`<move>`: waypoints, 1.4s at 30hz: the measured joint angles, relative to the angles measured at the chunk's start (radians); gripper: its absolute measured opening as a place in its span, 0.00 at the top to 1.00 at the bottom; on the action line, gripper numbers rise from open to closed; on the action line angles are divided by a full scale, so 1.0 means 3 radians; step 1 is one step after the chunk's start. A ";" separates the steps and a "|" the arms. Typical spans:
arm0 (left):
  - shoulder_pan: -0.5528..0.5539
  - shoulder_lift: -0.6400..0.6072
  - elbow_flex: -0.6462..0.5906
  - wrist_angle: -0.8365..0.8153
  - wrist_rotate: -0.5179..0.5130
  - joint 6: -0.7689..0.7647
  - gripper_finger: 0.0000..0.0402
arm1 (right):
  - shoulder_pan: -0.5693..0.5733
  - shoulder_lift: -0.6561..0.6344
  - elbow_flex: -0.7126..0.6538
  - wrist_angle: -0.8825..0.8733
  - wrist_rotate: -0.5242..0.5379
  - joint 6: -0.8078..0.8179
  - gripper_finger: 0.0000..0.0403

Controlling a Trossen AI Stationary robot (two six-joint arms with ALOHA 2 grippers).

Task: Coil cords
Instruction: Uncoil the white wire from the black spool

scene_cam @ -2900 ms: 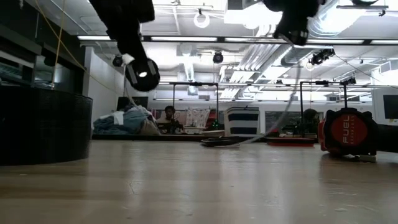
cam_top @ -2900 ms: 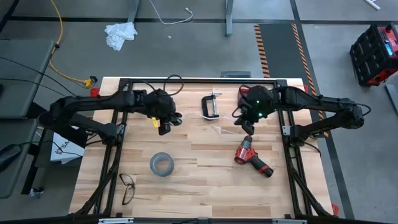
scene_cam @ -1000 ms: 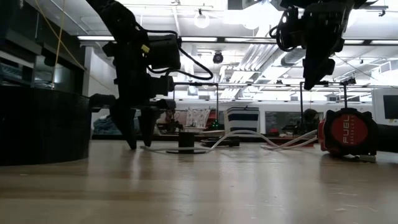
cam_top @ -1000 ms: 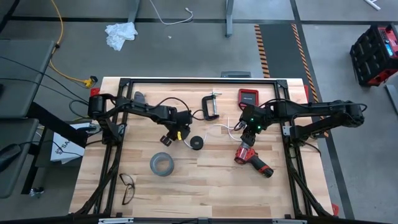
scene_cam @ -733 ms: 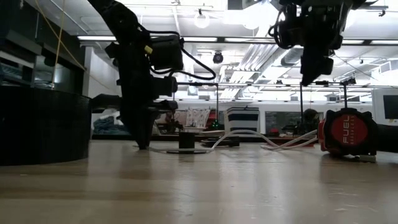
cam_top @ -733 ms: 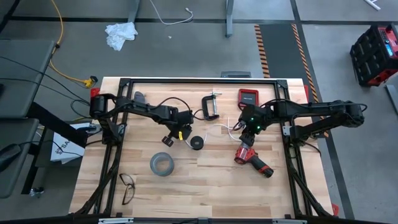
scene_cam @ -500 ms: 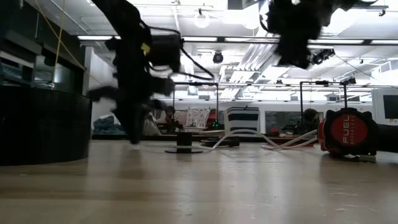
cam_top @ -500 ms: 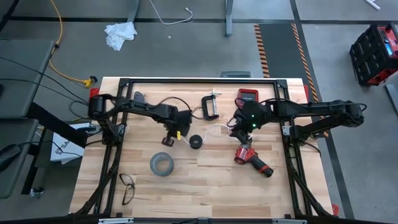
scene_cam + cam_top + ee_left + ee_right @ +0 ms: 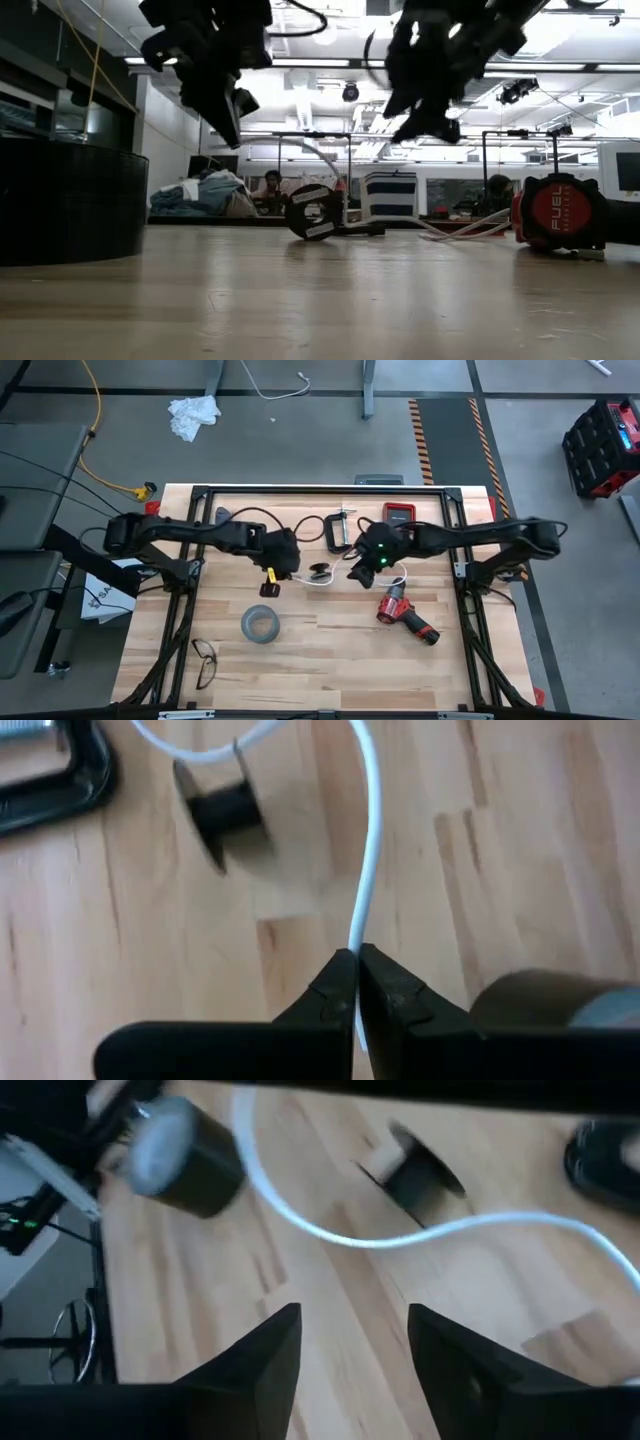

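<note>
L gripper [image 9: 357,982] pinching white cable [image 9: 368,870]; R gripper [image 9: 352,1342] open over counter [image 9: 330,660].

We see L fingers [image 9: 330,990] pressed together on the thin cable, lifted above the wood per low view. Small black disc [image 9: 319,571] sits mid-counter betw. both grippers, tipped on its edge in low view [image 9: 313,212], cable trailing from it toward the R side. R fingers [image 9: 255,1355] spread, holding nothing, hovering just beside disc and over the cable. Also on counter: grey tape roll [image 9: 259,624], red drill [image 9: 405,615], black clamp [image 9: 338,528], glasses [image 9: 205,662].
</note>
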 joint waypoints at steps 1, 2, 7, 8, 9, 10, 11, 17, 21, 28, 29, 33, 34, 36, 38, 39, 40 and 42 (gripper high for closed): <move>-0.0018 0.0005 0.0001 0.0054 -0.0005 -0.0037 1.00 | -0.0022 0.0068 -0.0002 0.0051 -0.0050 0.0003 0.55; -0.0036 0.0022 0.0001 0.0127 -0.0018 -0.0043 1.00 | -0.0037 0.0122 -0.0002 0.0118 -0.0109 -0.0014 0.55; 0.0028 0.0031 0.0004 0.0976 -0.0274 -0.0181 1.00 | -0.0148 0.0039 -0.0002 0.0144 -0.0363 -0.0202 0.55; 0.0076 0.0031 0.0009 0.1123 -0.0270 -0.0223 1.00 | -0.0176 -0.0036 -0.0002 0.0084 -0.0357 -0.0250 0.55; 0.0119 0.0048 0.0013 0.1235 -0.0248 -0.0243 1.00 | -0.0202 -0.0132 -0.0002 0.0026 -0.0348 -0.0291 0.55; 0.0162 0.0071 0.0014 0.1320 -0.0221 -0.0255 1.00 | -0.0230 -0.0237 -0.0002 -0.0042 -0.0326 -0.0356 0.55; 0.0204 0.0102 0.0013 0.1361 -0.0189 -0.0255 1.00 | -0.0260 -0.0344 -0.0001 -0.0128 -0.0281 -0.0412 0.55; 0.0294 0.0433 0.0013 0.1482 0.0115 -0.0228 1.00 | -0.0416 -0.0985 -0.0002 -0.0768 0.0147 -0.0547 0.55; 0.0187 0.0695 0.0010 0.1766 0.0090 -0.0225 1.00 | -0.0449 -0.1274 -0.0002 -0.0968 0.0397 -0.0537 0.55; 0.0130 0.0779 0.0010 0.1787 -0.0541 -0.0312 1.00 | -0.0447 -0.1461 -0.0002 -0.1089 0.0586 -0.0422 0.55; 0.0139 0.0757 0.0010 0.1770 -0.0545 -0.0315 1.00 | -0.0447 -0.1459 -0.0002 -0.1094 0.0588 -0.0422 0.55; 0.0140 0.0706 0.0015 0.1730 -0.0516 -0.0313 1.00 | -0.0447 -0.1447 -0.0001 -0.1102 0.0587 -0.0424 0.55; 0.0140 0.0709 0.0015 0.1685 -0.0452 -0.0327 1.00 | -0.0447 -0.1443 -0.0002 -0.1103 0.0588 -0.0426 0.55; 0.0140 0.0730 0.0015 0.1607 -0.0298 -0.0384 1.00 | -0.0447 -0.1445 -0.0002 -0.1102 0.0591 -0.0431 0.55; 0.0140 0.0749 0.0015 0.1555 -0.0239 -0.0410 1.00 | -0.0447 -0.1445 -0.0002 -0.1101 0.0607 -0.0433 0.55; 0.0138 0.0759 0.0014 0.1540 -0.0253 -0.0420 1.00 | -0.0447 -0.1443 -0.0002 -0.1103 0.0608 -0.0433 0.55; 0.0137 0.0763 0.0014 0.1554 -0.0290 -0.0427 0.99 | -0.0447 -0.1443 -0.0002 -0.1099 0.0608 -0.0433 0.55; 0.0138 0.0764 0.0014 0.1567 -0.0417 -0.0429 0.98 | -0.0447 -0.1444 -0.0002 -0.1102 0.0612 -0.0437 0.55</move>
